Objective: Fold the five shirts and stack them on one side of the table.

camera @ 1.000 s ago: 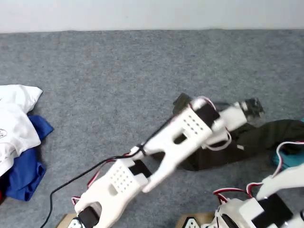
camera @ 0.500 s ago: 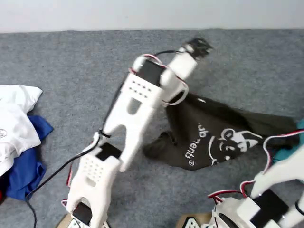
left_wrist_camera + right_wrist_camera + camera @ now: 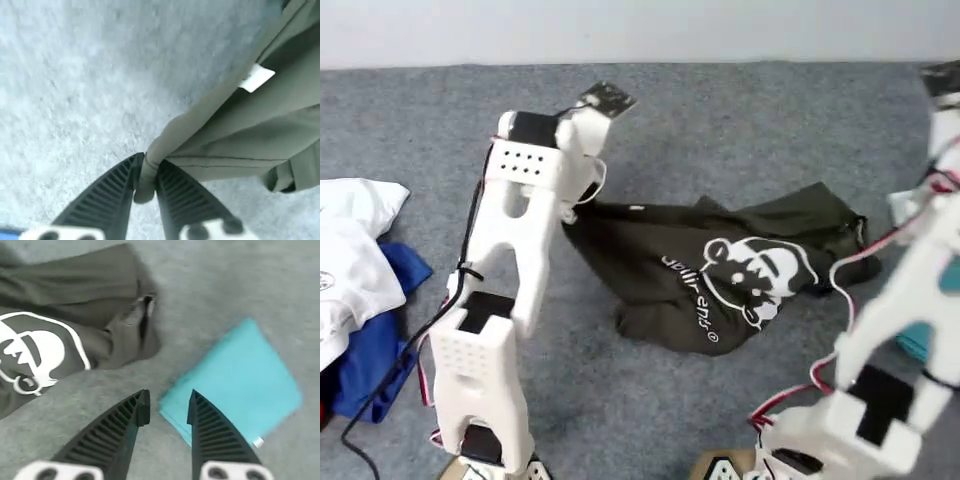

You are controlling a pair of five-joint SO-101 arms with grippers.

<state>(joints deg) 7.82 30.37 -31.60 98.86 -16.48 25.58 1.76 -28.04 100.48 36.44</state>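
A dark olive shirt (image 3: 720,270) with a white print lies spread across the middle of the grey table. My left gripper (image 3: 146,172) is shut on a bunched fold of the dark shirt (image 3: 240,125), at the left corner of the cloth under the left gripper (image 3: 572,208) in the high view. My right gripper (image 3: 167,400) hangs open above the table, between the dark shirt's edge (image 3: 65,305) and a folded teal shirt (image 3: 235,380). Nothing lies between its fingers.
A white shirt (image 3: 350,250) lies heaped on a blue shirt (image 3: 375,350) at the table's left edge. The teal shirt (image 3: 920,335) sits at the right edge behind the right arm. Bare grey table (image 3: 740,130) stretches along the back.
My left arm has swung from the right to the left of the table, pulling the dark shirt along. The right arm has come down at the right edge.
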